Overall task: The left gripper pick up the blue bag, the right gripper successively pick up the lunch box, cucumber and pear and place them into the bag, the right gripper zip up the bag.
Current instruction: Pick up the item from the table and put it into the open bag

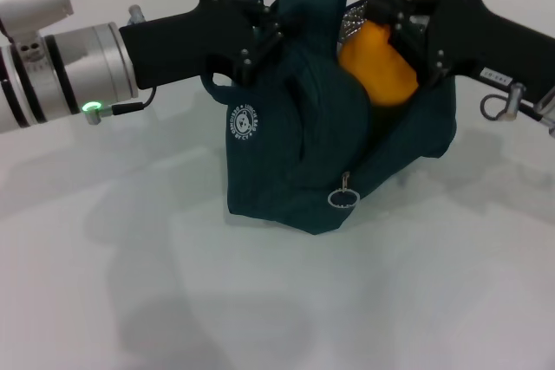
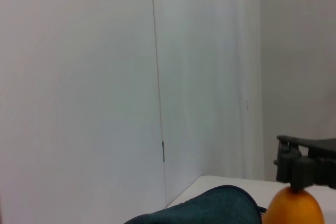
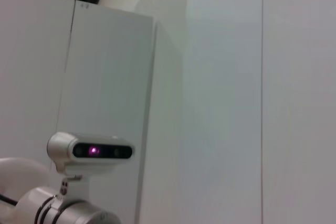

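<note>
The blue bag (image 1: 295, 145) stands on the white table, mouth open at the top, with its ring zip pull (image 1: 342, 197) hanging at the front. My left gripper (image 1: 260, 36) is shut on the bag's upper left edge by a handle. My right gripper (image 1: 395, 28) is shut on the orange-yellow pear (image 1: 377, 71) and holds it in the bag's open mouth, against the silver lining. The left wrist view shows the bag's top (image 2: 210, 208), the pear (image 2: 294, 208) and the right gripper (image 2: 304, 169) above it. The lunch box and the cucumber are out of view.
The white table (image 1: 130, 283) spreads in front of and beside the bag. A pale wall and cabinet panels (image 3: 115, 77) stand behind. The left arm's wrist camera (image 3: 92, 151) shows in the right wrist view.
</note>
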Tool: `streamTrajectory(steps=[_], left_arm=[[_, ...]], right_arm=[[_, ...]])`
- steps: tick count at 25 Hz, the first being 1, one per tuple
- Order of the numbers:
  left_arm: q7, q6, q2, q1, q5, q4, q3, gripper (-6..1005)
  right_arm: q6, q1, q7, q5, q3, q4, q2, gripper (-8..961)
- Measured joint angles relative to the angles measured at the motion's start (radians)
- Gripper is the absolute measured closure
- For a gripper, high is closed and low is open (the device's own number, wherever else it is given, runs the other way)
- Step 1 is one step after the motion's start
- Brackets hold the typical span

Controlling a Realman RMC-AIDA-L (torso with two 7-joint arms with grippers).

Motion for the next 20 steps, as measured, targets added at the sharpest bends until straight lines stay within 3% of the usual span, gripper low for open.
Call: streamTrajectory(steps=[12, 20], left_arm=[[0.000, -0.001, -0.002, -0.006, 0.000, 0.000, 0.003, 911], [0.000, -0.003, -0.003, -0.012, -0.005, -0.026, -0.002, 910]], right_arm=[[0.065, 0.007, 0.009, 0.020, -0.136, 0.047, 0.003, 821], [0.039, -0.006, 0.000, 0.050, -0.159, 0.050, 0.003, 792]])
